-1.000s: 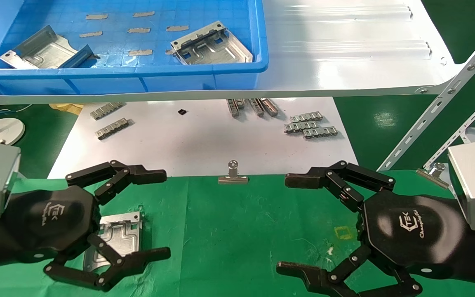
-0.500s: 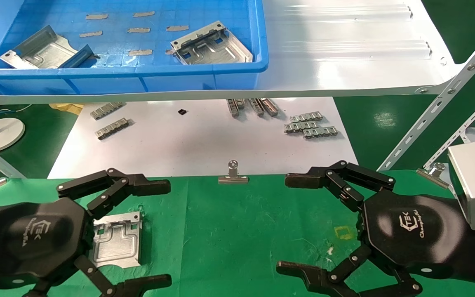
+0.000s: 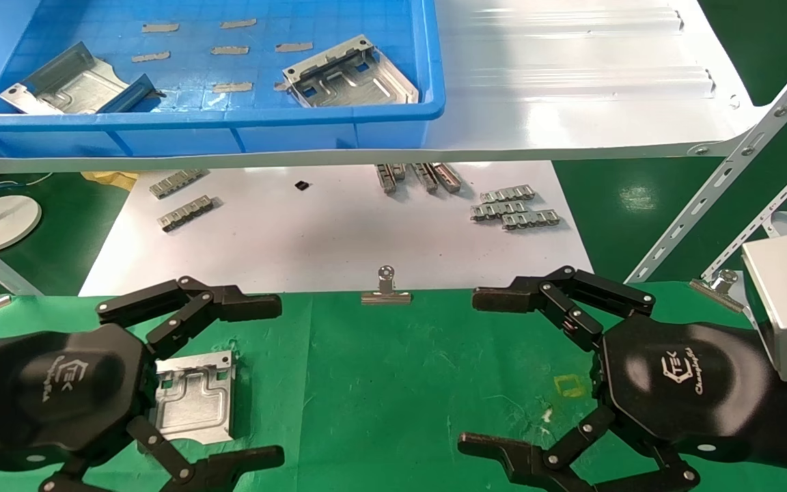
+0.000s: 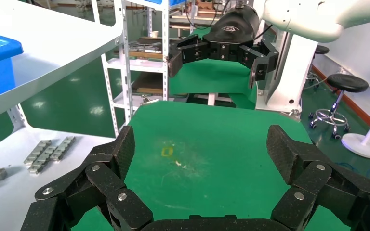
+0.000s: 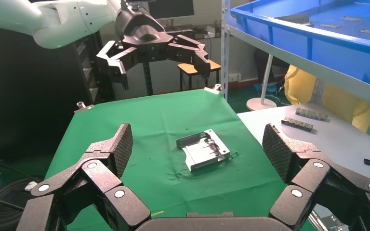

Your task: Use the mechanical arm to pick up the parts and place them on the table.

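One silvery part lies flat on the green table at the near left; it also shows in the right wrist view. My left gripper is open and empty, its body just left of that part, with its fingers reaching past on both sides above the cloth. My right gripper is open and empty over the table's near right. Two more parts lie in the blue bin. In the left wrist view my left gripper shows only bare cloth between its fingers.
The blue bin sits on a glossy white shelf at the back. Below it a white board carries grey ribbed strips. Binder clips pin the cloth's far edge. A yellow square mark lies near my right gripper.
My left gripper has moved slightly to the near left, and the part now shows more fully on the cloth. The right arm has not moved.
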{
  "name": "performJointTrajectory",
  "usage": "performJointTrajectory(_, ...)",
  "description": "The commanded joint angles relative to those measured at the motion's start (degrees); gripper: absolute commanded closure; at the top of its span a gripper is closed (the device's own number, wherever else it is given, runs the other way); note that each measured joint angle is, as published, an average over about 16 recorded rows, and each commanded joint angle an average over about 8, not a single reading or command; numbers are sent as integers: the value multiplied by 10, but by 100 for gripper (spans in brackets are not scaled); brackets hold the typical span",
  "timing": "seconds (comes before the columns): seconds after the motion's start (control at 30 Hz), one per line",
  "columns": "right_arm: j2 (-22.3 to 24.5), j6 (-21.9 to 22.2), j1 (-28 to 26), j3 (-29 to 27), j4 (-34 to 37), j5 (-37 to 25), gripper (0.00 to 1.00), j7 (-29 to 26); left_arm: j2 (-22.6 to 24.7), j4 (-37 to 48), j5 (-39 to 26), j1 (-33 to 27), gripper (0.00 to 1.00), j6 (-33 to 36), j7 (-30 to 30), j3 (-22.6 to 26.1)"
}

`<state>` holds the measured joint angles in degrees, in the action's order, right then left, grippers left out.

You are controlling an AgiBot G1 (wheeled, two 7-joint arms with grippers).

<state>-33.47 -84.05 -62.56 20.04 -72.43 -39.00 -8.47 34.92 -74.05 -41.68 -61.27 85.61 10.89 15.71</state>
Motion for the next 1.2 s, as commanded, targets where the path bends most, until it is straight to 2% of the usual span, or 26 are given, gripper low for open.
performJointTrajectory(0.03, 0, 0, 0, 0, 0, 0, 0, 0, 0, 1, 0, -1, 0, 0, 0, 1)
performJointTrajectory(1.2, 0, 0, 0, 0, 0, 0, 0, 0, 1, 6, -2, -3, 0, 1, -2, 4)
